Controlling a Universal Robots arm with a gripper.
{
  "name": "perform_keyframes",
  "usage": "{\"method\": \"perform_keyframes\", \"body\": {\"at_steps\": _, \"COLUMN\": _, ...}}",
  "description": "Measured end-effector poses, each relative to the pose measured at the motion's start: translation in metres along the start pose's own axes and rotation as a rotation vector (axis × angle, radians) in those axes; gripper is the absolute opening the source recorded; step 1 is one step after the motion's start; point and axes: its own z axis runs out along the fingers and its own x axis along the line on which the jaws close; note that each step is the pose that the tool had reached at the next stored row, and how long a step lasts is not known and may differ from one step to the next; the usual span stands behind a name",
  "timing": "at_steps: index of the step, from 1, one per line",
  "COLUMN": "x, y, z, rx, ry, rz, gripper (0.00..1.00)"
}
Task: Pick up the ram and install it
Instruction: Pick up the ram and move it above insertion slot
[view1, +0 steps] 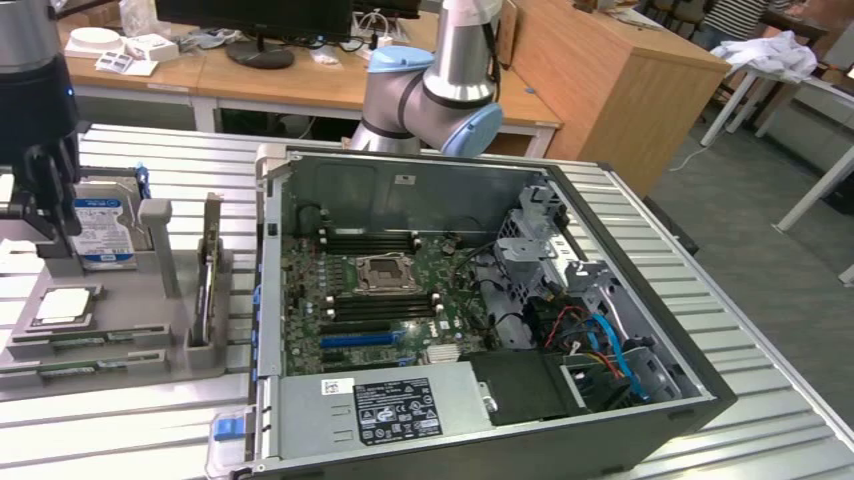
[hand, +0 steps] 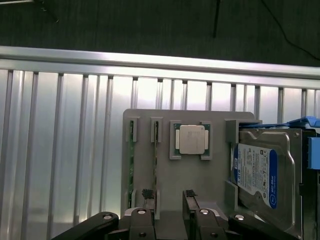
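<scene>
The jaws hang part open over the grey holder (hand: 190, 176), with nothing between them. One tip sits close to the end of the ram (hand: 155, 160), and the other stands off toward the chip (hand: 192, 139).

In the exterior view the holder rests on the ribbed worktop (view1: 120, 430), at nine o'clock from the open case (view1: 387, 195). The dark bulk above the jaws shows at about ten o'clock from the case, over the holder's drive end.

The holder's contents:
- **Ram:** it stands on edge in a narrow slot.
- **Second stick:** this stick (hand: 131, 165) stands the same way in the next slot, parallel to the ram and not touching it.
- **Chip:** it lies flat in a square pocket just beside the ram.
- **Drive:** the drive (hand: 257, 172), with a blue and white label, fills the end bay beyond the chip.

The case lies on its side with its open face up.
- **Board:** the green board (view1: 447, 290) covers the floor, with a socket (view1: 380, 268) near its middle.
- **Slots:** black slots (view1: 374, 241) run at twelve o'clock from the socket, and more run at six.
- **Power unit:** this labelled unit (view1: 400, 405) sits at six o'clock in the case.
- **Cables:** blue and orange cables (view1: 607, 350) bunch at four o'clock.
- **Cage:** a metal cage (view1: 534, 235) stands at two o'clock.

The arm (view1: 434, 90) rises at twelve o'clock, behind the case.
</scene>
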Motion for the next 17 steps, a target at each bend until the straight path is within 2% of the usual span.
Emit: {"method": "perform_keyframes", "body": {"at_steps": 17, "x": 0.001, "y": -0.0010, "z": 0.0221, "rx": 0.0000, "ry": 0.0000, "rz": 0.000, "gripper": 0.36}}
